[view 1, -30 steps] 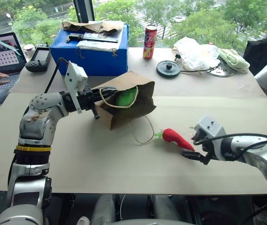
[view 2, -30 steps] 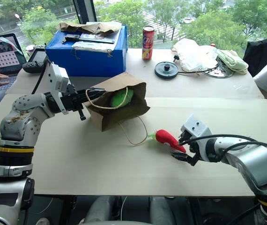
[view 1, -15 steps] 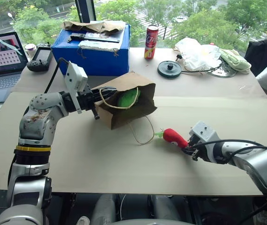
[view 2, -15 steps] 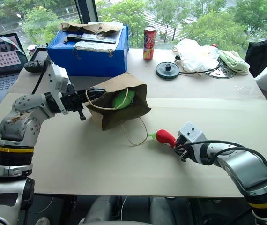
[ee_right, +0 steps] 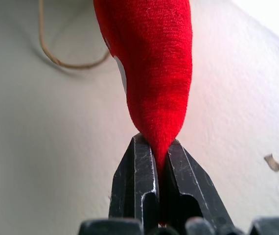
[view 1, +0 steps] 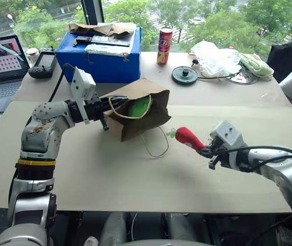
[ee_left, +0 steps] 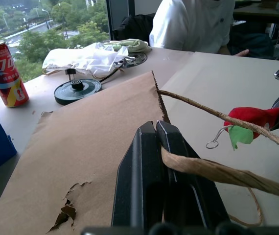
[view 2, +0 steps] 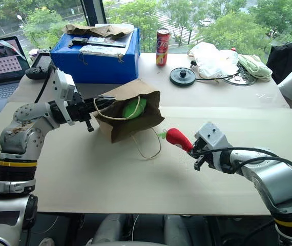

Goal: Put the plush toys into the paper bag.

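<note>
Right gripper [view 1: 206, 152]: pinches the pointed tip of the red chili toy [view 1: 188, 137], held just above the desk [view 1: 136, 179] near its right half.
Chili stem: green, points toward the paper bag [view 1: 138, 108].
Left gripper [ee_left: 165, 147]: pressed together on the bag's rim, holding its mouth open.
Paper bag: mid-desk, on its side.
Green plush [view 1: 138, 107]: inside the bag.
Twine handle [view 1: 155, 143]: loops on the desk below the mouth.

Green plush [view 1: 138, 106] inside tipped paper bag [view 1: 147, 95], red chili [view 1: 189, 137] aloft
</note>
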